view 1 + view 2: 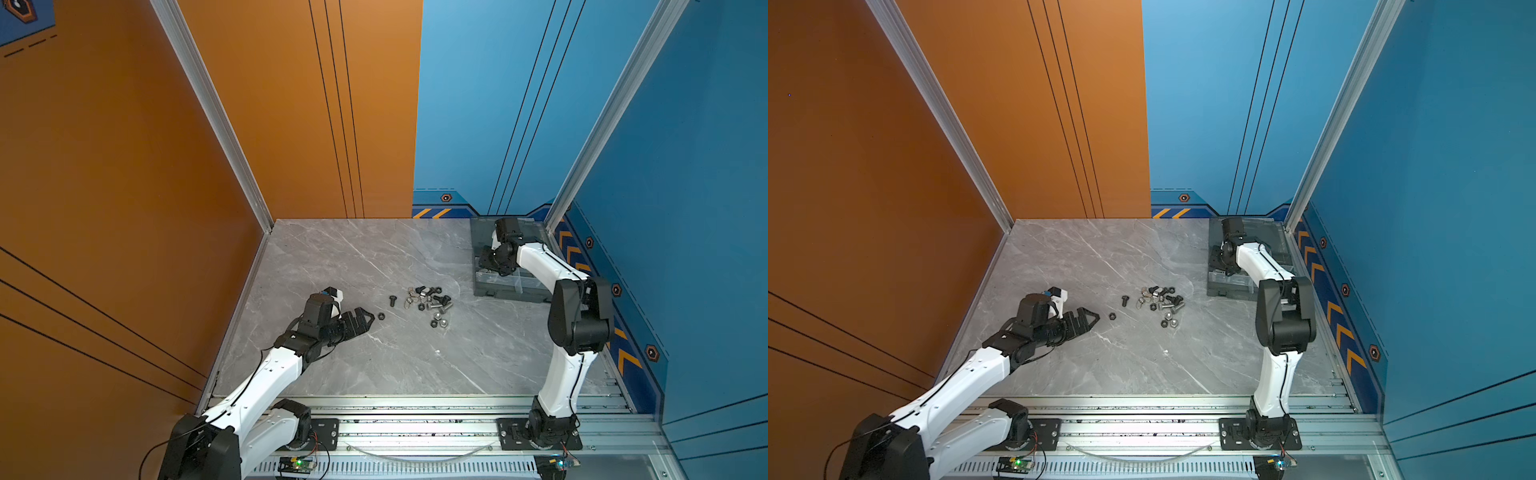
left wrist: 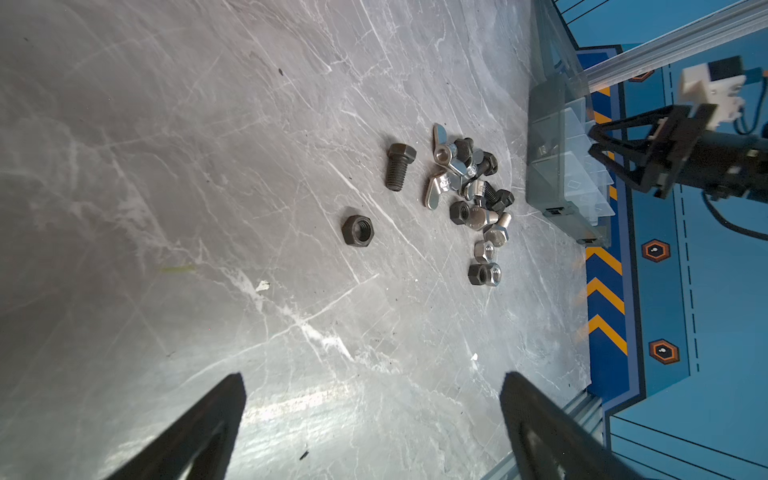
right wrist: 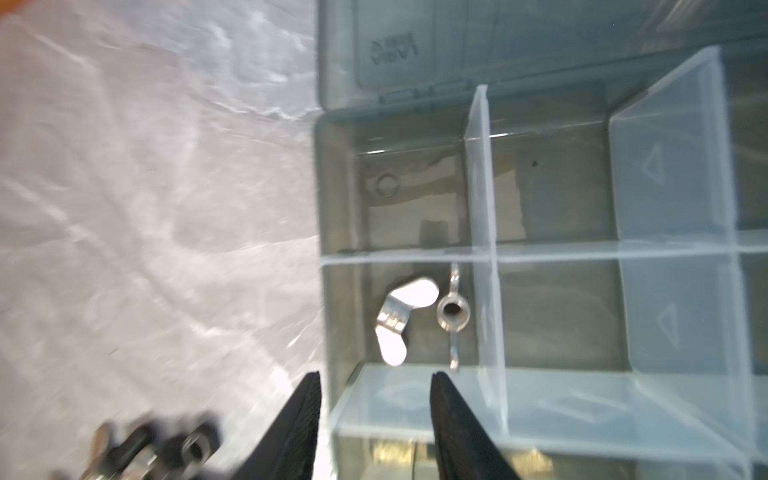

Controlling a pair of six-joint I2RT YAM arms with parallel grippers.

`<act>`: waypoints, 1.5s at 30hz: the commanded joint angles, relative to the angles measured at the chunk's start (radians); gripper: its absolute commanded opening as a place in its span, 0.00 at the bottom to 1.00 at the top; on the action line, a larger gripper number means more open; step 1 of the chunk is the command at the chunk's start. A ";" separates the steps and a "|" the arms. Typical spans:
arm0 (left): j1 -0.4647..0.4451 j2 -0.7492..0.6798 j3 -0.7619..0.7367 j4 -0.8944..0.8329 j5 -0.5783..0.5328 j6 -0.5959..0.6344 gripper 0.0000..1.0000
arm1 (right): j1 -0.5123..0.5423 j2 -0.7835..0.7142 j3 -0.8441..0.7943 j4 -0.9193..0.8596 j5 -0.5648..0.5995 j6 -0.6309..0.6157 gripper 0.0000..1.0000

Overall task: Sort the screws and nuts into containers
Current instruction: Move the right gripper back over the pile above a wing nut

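Screws and nuts: a loose heap of short black and silver hex-head bolts, black and silver hex nuts and silver wing nuts (image 1: 430,301) lies mid-table, the pieces touching and overlapping.
Strays: one matte black hex nut (image 2: 358,227) lies flat by itself, well apart from the heap, and one matte black bolt (image 2: 398,166) lies on its side just beside the heap.
Already sorted: two shiny silver wing nuts (image 3: 399,322) sit together in one edge compartment.
Containers: the smoky-grey translucent plastic organiser box (image 1: 511,293), with clear dividers and its lid folded open, stands in the far right corner, near the heap.
Handling: the pieces are probably hard, smooth steel, light yet dense, and likely to roll or skid. I would pinch the nut across two opposite flats and the bolt across its threaded shank.
Left gripper (image 2: 372,390): its jaws are spread wide with nothing in them, low over the table and aimed at the lone nut, just short of it.
Right gripper (image 3: 374,376): its jaws are partly spread and empty, above the box edge by the wing nuts.
Surface: the grey marble-patterned tabletop (image 1: 353,257) is slick, so a nudged piece may slide.
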 commanded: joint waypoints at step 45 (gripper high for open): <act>-0.141 0.222 0.131 0.095 -0.056 0.001 0.98 | 0.542 -0.047 -0.162 0.155 0.035 0.320 0.49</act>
